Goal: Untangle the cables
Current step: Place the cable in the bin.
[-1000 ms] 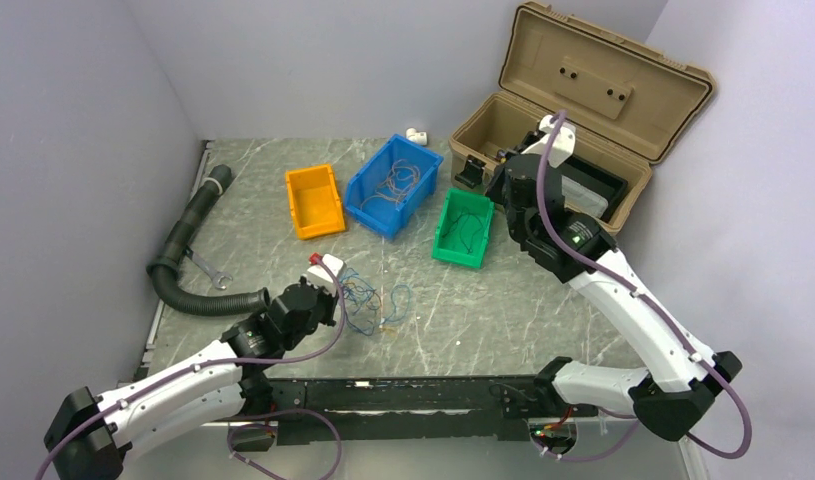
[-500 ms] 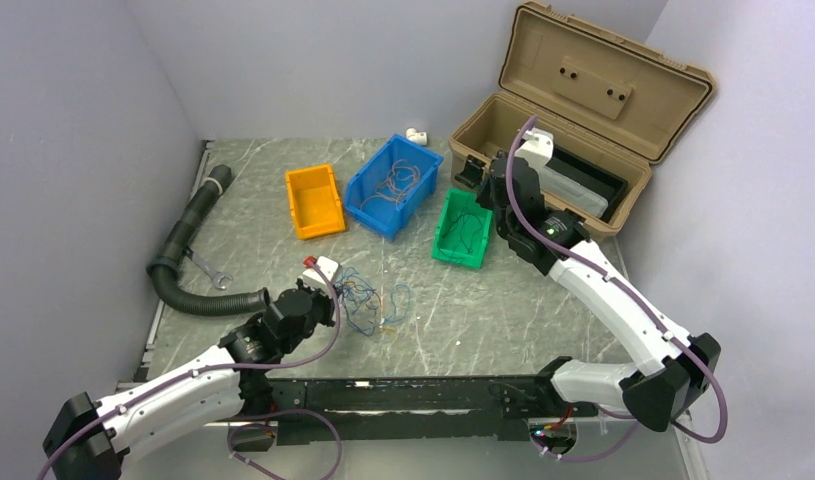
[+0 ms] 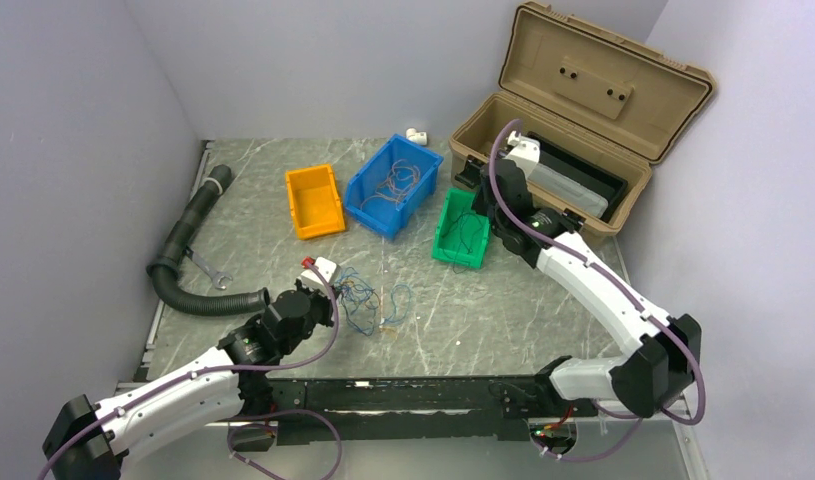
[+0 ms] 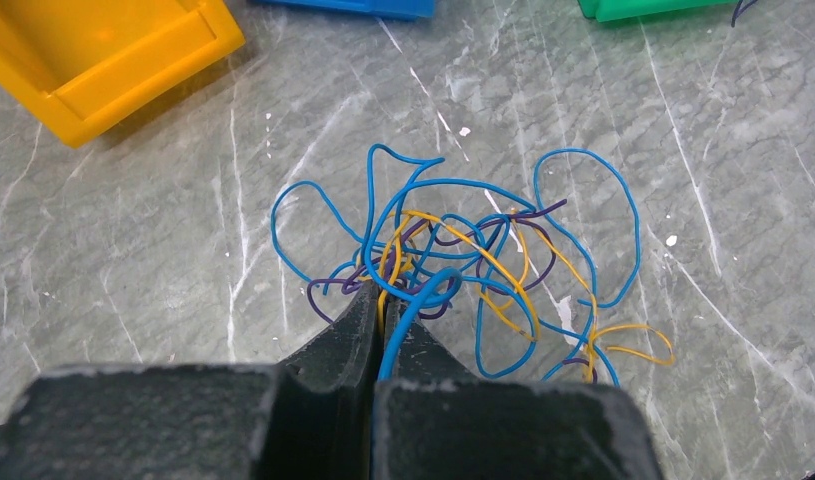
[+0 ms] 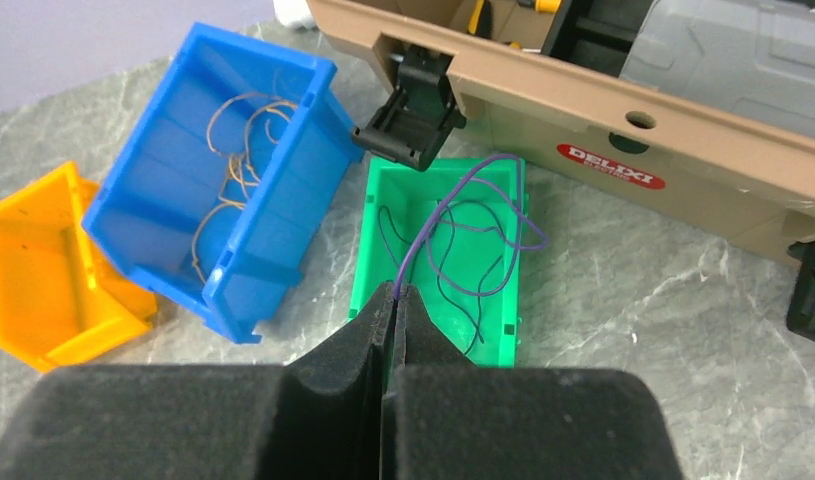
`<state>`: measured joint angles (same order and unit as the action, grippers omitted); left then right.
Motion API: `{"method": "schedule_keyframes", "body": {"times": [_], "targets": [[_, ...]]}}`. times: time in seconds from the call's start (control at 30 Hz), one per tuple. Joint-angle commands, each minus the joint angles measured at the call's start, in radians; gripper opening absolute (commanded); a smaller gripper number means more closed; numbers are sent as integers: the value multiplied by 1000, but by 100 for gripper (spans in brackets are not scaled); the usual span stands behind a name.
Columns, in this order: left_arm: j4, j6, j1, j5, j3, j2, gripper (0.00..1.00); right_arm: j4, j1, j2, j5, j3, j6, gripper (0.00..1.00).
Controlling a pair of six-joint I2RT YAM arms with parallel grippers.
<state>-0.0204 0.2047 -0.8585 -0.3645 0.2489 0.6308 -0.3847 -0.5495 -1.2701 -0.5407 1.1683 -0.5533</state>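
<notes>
Cables (image 4: 448,235), left end effector (image 4: 381,296) pinched on strands

A walled lab test cell: plain grey partitions (image 3: 73,150) enclosing a marble-patterned table (image 3: 503,300).

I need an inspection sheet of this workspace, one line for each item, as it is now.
Surface: grey marbled table, small white specks.
Job's things: tangle of blue, yellow and purple wires on the table; more wires in the blue bin and green bin.
Clutter: orange bin, black hose, wrench, open tan toolbox.
Grippers: left gripper shut on the tangle; right gripper shut on a purple wire over the green bin.
Cables: purple arm leads run along both arms.
Surroundings: plain grey walls.
</notes>
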Motion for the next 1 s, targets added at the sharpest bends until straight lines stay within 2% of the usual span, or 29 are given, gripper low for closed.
{"method": "schedule_keyframes", "body": {"times": [0.0,0.23,0.7,0.83,0.97], "targets": [[-52,15,2,-14,0,-7,0,45,14,-38,59,1,15,0],[-53,14,3,-15,-1,-4,0,49,37,-84,86,27,32,0],[-42,21,2,-39,2,-7,0,3,103,-113,83,317,150,0],[-46,21,2,-38,-5,-19,0,9,106,-109,108,304,147,0],[-50,18,2,-34,-1,-7,0,35,106,-88,166,221,124,0]]}}
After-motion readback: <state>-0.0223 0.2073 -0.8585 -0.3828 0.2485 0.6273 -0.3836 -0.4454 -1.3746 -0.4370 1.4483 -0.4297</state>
